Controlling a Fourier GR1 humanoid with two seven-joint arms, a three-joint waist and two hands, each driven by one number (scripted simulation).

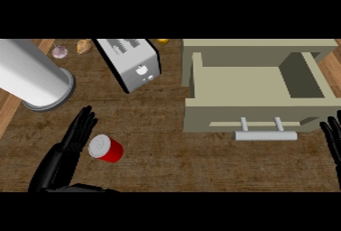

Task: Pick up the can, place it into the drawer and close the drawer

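Nearest, the left robot hand (66, 149) stands open, fingers straight, just left of the red can (106, 148) standing upright on the surface (200, 167); it is not yet grasped. Farther right, the drawer (256, 85) stands open and empty. At the right edge, the right robot hand (332, 135) rests open. Every step remains.

Bench (200, 167) dark wood-grain. Big white cylinder (33, 74) top left, silver toaster (130, 61) tilted beside it, small garlic-like item (60, 52), tan item (85, 46), yellow item (163, 41) along back edge.
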